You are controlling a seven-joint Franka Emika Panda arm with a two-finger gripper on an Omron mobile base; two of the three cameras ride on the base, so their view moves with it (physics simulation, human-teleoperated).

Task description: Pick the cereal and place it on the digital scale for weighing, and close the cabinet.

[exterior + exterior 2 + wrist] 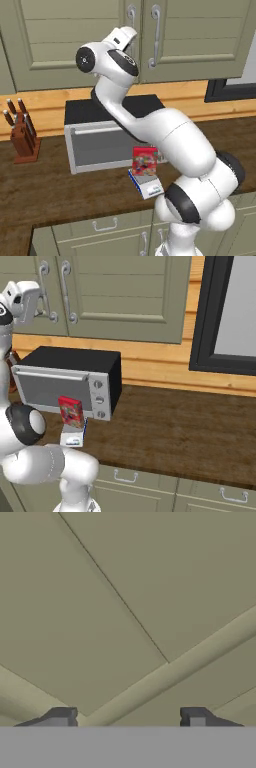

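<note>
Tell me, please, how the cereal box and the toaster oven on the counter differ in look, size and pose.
The cereal is a small red box with a multicoloured front; the toaster oven is much larger, silver-fronted with a black top. The cereal stands upright and narrow, while the toaster oven sits low and wide. The cereal rests on the digital scale, whereas the toaster oven sits directly on the wooden counter. Both are box-shaped and stand below the cabinet.

Matt painted cabinet [75, 40], dark wood-grain counter [175, 431], brushed-metal toaster oven [65, 388], glossy cereal [145, 161]
</note>
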